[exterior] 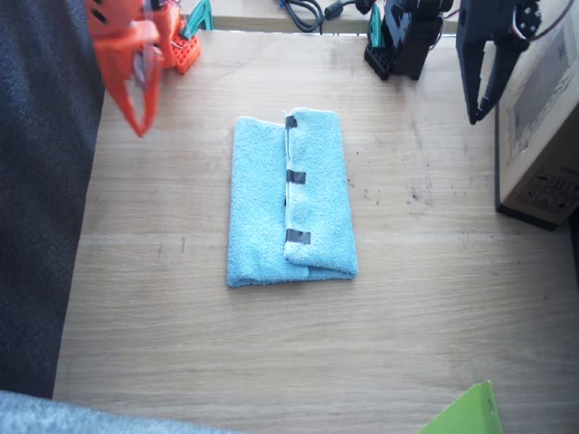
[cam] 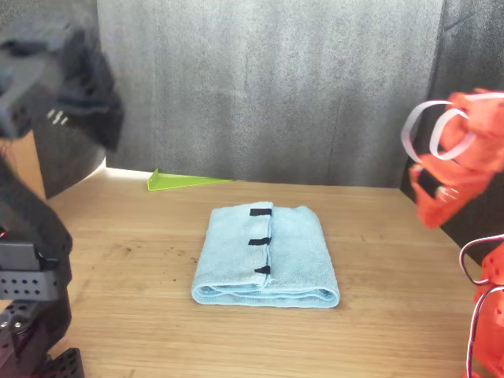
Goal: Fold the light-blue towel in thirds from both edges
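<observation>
1. The orange right claw [exterior: 137, 108] is held raised above the desk's far corner, well apart from the towel; nothing is gripped, and whether its jaws are parted cannot be told because of blur.
2. The black left claw [exterior: 481, 95] is hung point-down near a brown cardboard box [exterior: 543, 117], with nothing held; its fingers appear drawn together.
3. The fluffy light-blue rectangular terry towel [exterior: 289, 199] is laid flat at the middle of the desk, already folded into a narrow stack, with 1 flap lapped over the other.
4. 3 short black tape strips [exterior: 295, 177] are seen along the upper flap's edge, down the stack's middle.
5. The towel is judged soft, light and limp; it would sag if lifted, so a taped edge is best pinched at its corners.
6. The pale wooden desk [exterior: 434, 307] looks smooth; a lime-green sheet corner [exterior: 466, 414] is seen at 1 edge, and grey cloth [cam: 260, 87] closes off the room on 1 side.
</observation>
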`<state>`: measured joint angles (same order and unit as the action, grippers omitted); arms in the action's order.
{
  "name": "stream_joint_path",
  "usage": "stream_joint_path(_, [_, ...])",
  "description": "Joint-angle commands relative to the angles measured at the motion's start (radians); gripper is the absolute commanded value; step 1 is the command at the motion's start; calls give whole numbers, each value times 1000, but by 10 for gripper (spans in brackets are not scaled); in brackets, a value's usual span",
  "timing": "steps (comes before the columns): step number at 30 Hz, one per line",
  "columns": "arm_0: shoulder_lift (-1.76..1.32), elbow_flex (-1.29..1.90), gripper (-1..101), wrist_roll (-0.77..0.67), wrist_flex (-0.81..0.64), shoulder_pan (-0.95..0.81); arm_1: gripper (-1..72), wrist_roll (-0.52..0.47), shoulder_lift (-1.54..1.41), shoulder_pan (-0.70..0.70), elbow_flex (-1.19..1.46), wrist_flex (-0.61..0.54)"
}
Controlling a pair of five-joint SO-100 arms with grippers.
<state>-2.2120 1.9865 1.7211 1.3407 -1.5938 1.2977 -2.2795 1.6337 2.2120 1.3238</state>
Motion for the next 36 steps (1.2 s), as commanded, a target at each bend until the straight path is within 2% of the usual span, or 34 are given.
stream_joint_path(1, [-282, 281, 9, -37, -94, -54, -1, -2, -225, -74, 118, -66])
stream_joint_path(4, [-449, 443, 25, -78, -146, -72, -1, -12, -391, -117, 291, -115])
stream_joint_path(6, [-523, 520, 29, -94, -153, -66, -1, -14, -499, -158, 359, -106])
stream_joint_path(10, [-727, 666, 42, -126, -118, -58, -1, 17, -644, -236, 425, -60])
stream_joint_path(13, [-962, 762, 66, -124, -64, -71, 4, 28, -643, -255, 439, -49])
stream_joint_path(16, [-966, 787, 55, -120, -74, -60, 5, 34, -696, -229, 489, -41])
stream_joint_path(19, [-966, 813, 45, -117, -95, -52, 17, 55, -873, -215, 552, 21])
stream_joint_path(27, [-966, 819, -2, -114, -104, -72, 45, 106, -871, -253, 552, 34])
stream_joint_path(33, [-966, 819, -3, -121, -104, -78, 0, 100, -870, -242, 552, 35])
stream_joint_path(36, [-966, 819, -3, -123, -104, -80, 0, 87, -870, -230, 552, 37])
